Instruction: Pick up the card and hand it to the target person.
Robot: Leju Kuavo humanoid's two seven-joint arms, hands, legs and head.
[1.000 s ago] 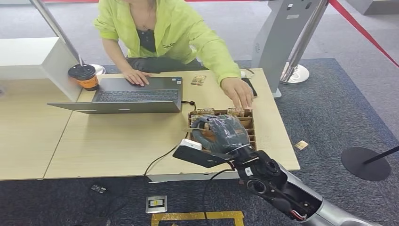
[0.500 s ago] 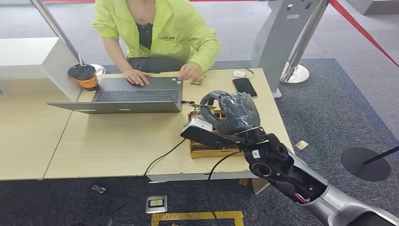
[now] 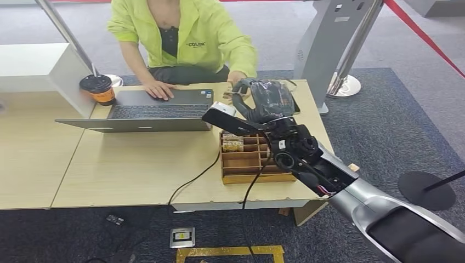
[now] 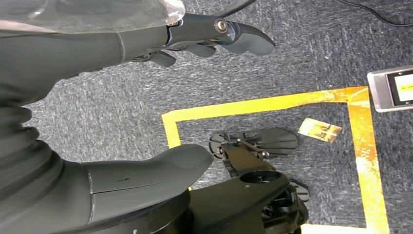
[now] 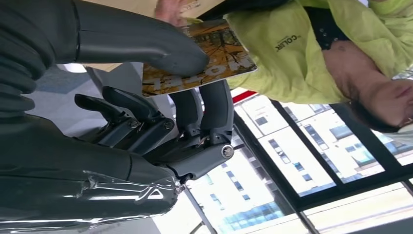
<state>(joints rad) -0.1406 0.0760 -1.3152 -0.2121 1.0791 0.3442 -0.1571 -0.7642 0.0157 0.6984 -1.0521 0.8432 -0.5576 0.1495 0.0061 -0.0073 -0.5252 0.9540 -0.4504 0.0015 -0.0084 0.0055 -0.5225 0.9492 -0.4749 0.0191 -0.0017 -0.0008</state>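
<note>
Right wrist view: the right hand point(image 5: 160, 97) pinches the card point(image 5: 199, 58) between thumb and fingers, in front of the person. Best hold steady, releasing once they grip. Left hand point(image 4: 146, 44) hangs slack, holding nothing.

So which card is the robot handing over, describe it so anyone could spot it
Start at the wooden table, then the divided wooden box near its right end. Above and beyond it, the right robot hand pinches the card, orange-brown and printed, raised toward the person; the others sit in the box.
</note>
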